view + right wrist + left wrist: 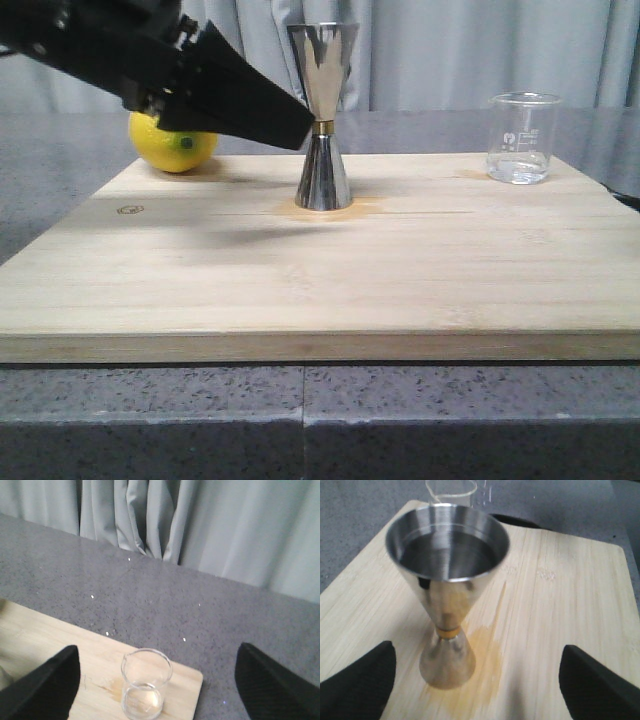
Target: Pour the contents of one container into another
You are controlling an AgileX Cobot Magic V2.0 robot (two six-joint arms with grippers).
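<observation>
The steel hourglass jigger (322, 130) stands upright in the middle of the wooden board (300, 290), a gold band at its waist. My left gripper (297, 120) comes in from the upper left, its tip just left of the waist. In the left wrist view the gripper (477, 692) is open, and the jigger (447, 605) stands just ahead of the fingers, nearer one of them and touched by neither. The clear glass beaker (521, 140) sits at the board's far right corner with a little clear liquid. My right gripper (160, 695) is open above and in front of the beaker (145, 687), apart from it.
A yellow lemon (172, 142) lies at the board's far left, partly behind my left arm. A yellowish wet stain (485, 650) spreads on the wood around the jigger's base. Grey speckled counter (150, 595) surrounds the board, with a grey curtain (200, 520) behind.
</observation>
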